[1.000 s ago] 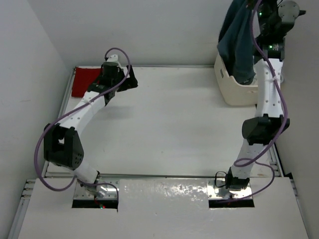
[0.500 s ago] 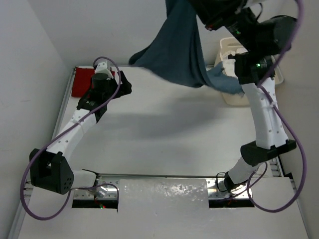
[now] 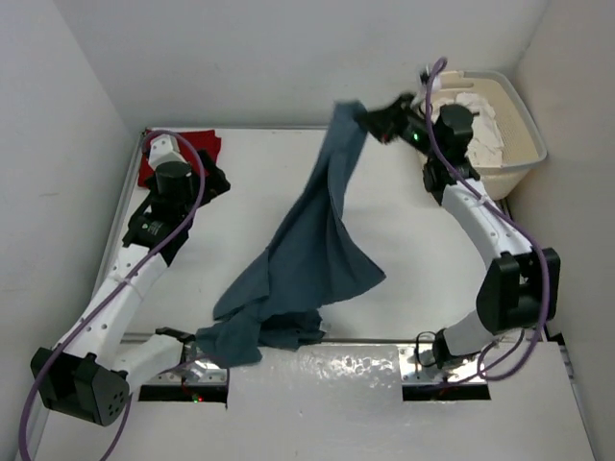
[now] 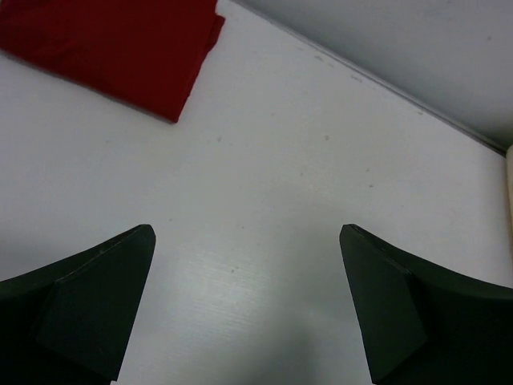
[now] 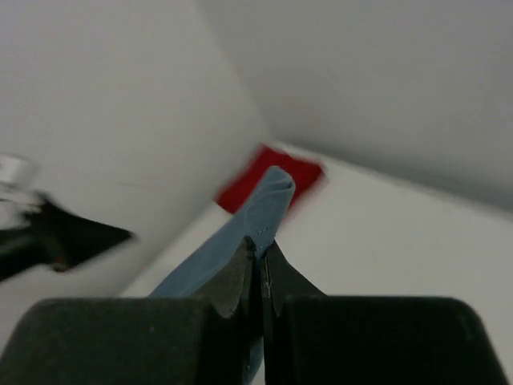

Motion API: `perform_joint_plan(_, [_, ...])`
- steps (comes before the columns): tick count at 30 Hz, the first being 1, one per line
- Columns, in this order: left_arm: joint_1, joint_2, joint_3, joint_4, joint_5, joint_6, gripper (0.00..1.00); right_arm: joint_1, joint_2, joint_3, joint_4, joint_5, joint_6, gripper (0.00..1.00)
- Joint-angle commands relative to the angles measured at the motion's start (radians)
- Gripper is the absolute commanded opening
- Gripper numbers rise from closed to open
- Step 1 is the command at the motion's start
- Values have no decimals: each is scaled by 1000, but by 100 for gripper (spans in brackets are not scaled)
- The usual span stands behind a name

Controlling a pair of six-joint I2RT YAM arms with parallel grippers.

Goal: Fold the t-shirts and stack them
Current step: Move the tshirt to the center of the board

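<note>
My right gripper (image 3: 377, 117) is shut on an edge of the slate blue-grey t-shirt (image 3: 307, 245) and holds it up at the back of the table. The shirt hangs down and trails to the near edge by the left arm's base. In the right wrist view the cloth (image 5: 260, 212) is pinched between the shut jaws of the gripper (image 5: 261, 255). The red t-shirt (image 3: 183, 154) lies folded at the far left corner, also seen in the left wrist view (image 4: 112, 44). My left gripper (image 3: 213, 178) is open and empty just right of it (image 4: 247, 241). The white t-shirt (image 3: 476, 130) lies in the basket.
The cream laundry basket (image 3: 524, 144) stands at the far right corner, behind my right arm. Walls close in on the left, back and right of the white table (image 3: 413, 269). Metal mounting plates lie at the near edge.
My right arm has swung down and left, dragging the blue-grey shirt out of the basket until its tail lies on the table. My left arm has pulled back leftward.
</note>
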Motion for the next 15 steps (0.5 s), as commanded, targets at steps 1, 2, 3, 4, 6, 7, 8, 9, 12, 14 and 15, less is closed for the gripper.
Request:
perform_joint_plan(1, [16,-20,19,-105,-105,-54,100,-126,-95,-301,76,115,-41,1])
perform_joint_plan(2, [18,-19,20,-137,-116,-63,100,-137,-107,-357,42,126,-136,9])
perform_joint_plan(3, [18,-8,27,-156,-134,-77,100,-137,-117,-397,-64,134,-199,62])
perform_joint_plan(4, [18,1,33,-197,-136,-83,100,-136,-123,-457,-128,144,-260,95])
perform_joint_plan(6, [19,30,47,-246,-140,-122,100,-128,-133,-511,-270,169,-356,99])
perform_joint_plan(7, [18,41,55,-266,-122,-130,100,-126,-138,-552,-298,177,-368,99])
perform_joint_plan(8, [19,50,55,-292,-99,-135,100,-125,-153,-566,-325,169,-400,99])
perform_joint_plan(9, [19,70,55,-306,-38,-141,100,-120,-169,-580,-370,180,-411,99])
perform_joint_plan(12, [19,95,38,-372,115,-149,100,-56,-248,-600,-527,359,-523,99])
perform_joint_plan(14, [19,95,-11,-406,180,-161,100,28,-271,-594,-613,484,-569,99])
perform_joint_plan(15, [18,87,-52,-412,252,-163,100,51,-285,-596,-677,534,-574,99])
